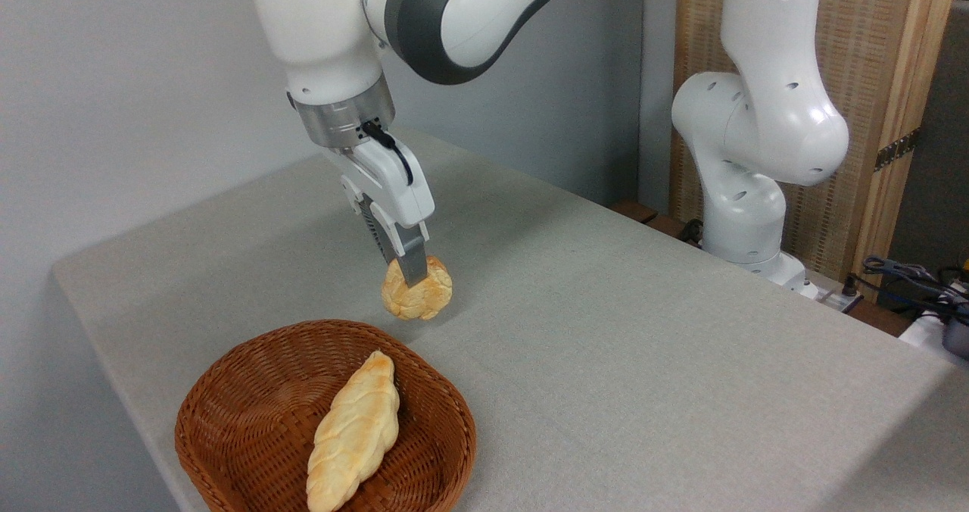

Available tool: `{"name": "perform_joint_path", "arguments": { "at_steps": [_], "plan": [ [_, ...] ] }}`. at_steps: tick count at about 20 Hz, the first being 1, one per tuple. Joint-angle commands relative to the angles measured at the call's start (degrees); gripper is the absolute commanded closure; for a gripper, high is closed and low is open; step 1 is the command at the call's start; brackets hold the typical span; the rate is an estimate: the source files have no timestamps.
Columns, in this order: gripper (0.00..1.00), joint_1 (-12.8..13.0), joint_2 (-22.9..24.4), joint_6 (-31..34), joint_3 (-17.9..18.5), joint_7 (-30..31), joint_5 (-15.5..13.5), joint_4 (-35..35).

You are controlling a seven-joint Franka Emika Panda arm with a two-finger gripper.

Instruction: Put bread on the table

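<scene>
Pinching bread (417, 292): hand (412, 273) above table (643, 330)

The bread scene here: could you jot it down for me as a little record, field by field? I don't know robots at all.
gripper: shut on the small roll, pointing down
small roll: round, golden, held beyond the basket's far rim; whether it touches the cloth cannot be told
basket: brown wicker, near front edge
long loaf: braided, lying inside the basket
table: grey-beige cloth
</scene>
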State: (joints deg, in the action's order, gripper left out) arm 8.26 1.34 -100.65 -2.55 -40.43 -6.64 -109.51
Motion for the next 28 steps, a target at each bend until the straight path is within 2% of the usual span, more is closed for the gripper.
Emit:
{"name": "perform_joint_path", "arguments": {
  "at_steps": [1, 9, 13, 17, 24, 28],
  "plan": [
    [0.00, 1.05, -0.37, 0.81, 0.44, -0.09, -0.74, -0.27],
    [0.00, 1.14, -0.46, 0.28, 0.35, -0.18, -0.56, -0.10],
    [0.00, 1.06, 0.24, -2.61, 0.53, -0.09, 0.23, 3.41],
    [0.00, 0.53, 0.77, -4.81, 1.23, -0.09, 2.07, 5.17],
    [0.00, 0.27, 0.68, -5.34, 3.60, 0.00, 1.98, 5.35],
    [0.00, 0.27, 0.68, -7.98, 4.57, 0.53, 2.16, 5.44]
  ]
}}
